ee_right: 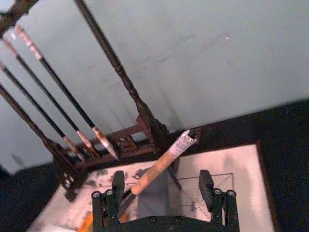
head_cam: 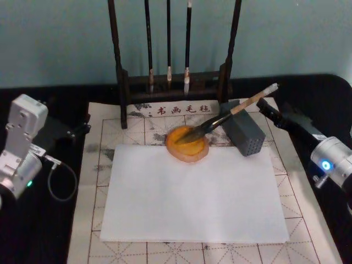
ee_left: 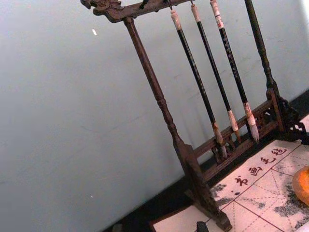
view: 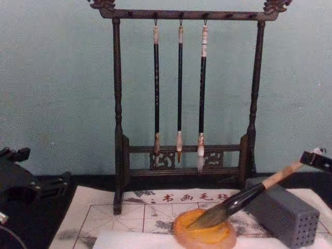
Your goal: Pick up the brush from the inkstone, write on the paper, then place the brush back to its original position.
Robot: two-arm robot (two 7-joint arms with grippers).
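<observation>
The fingers (ee_right: 117, 189) of your right gripper (ee_right: 161, 183) are standing spread wide and pinching nothing. They are flanking the tan upper handle of the brush (head_cam: 234, 110), and I cannot tell whether the nearer one is brushing against it. I am judging that you are holding this gap so you can close just below the white cap. The brush is lying tilted, with its dark tuft resting in the orange inkstone (head_cam: 190, 159) and its handle propped on the top edge of the grey holed block (head_cam: 246, 136). That is lifting the cap end up and out toward your right side, where a grasp is looking easy. The blank paper (head_cam: 192, 198) is waiting just in front of the inkstone, its far edge meeting the dish's near rim, so the carry is looking short. Beneath them, the gridded felt mat (head_cam: 316, 231) is showing printed characters that are reading as 书画毛毡; no other lettering is legible. Behind, the dark wooden rack (view: 118, 104) is hanging three thin brushes (view: 179, 88), well clear of the work. Your left gripper (head_cam: 82, 129) is sitting parked at the mat's left edge.
</observation>
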